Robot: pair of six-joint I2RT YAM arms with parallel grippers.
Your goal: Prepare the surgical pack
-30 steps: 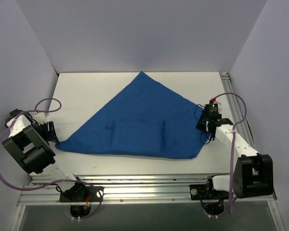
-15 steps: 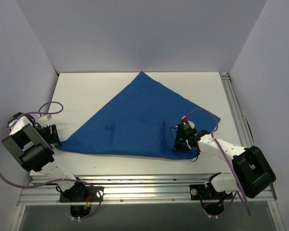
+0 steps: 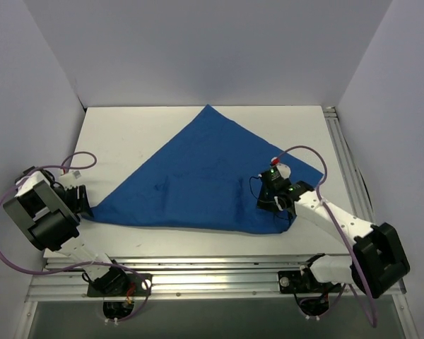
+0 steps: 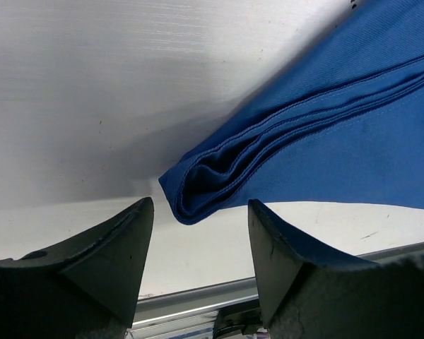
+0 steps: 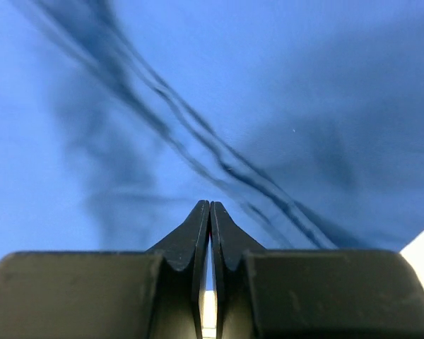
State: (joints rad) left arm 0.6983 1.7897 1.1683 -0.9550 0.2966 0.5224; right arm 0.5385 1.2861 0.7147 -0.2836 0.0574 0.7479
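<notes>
Cloth (image 3: 198, 176) of plain royal blue lies on table (image 3: 127, 134).

The left gripper (image 4: 200, 209) has its two black plastic fingers (image 4: 116, 244) standing apart, with nothing between them. Just beyond the fingertips, in line with the gap, lies the folded corner of the royal-blue cloth sheet (image 4: 325, 141), showing several stitched layers. The cloth widens away past the right finger. It rests on the white flat table surface (image 4: 92, 85). Below the fingers runs a grey metal rail (image 4: 187, 302).

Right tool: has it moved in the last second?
Yes. The right tool, shut, went left, away from the silver right-side rail, onto the royal-blue cloth sheet.
</notes>
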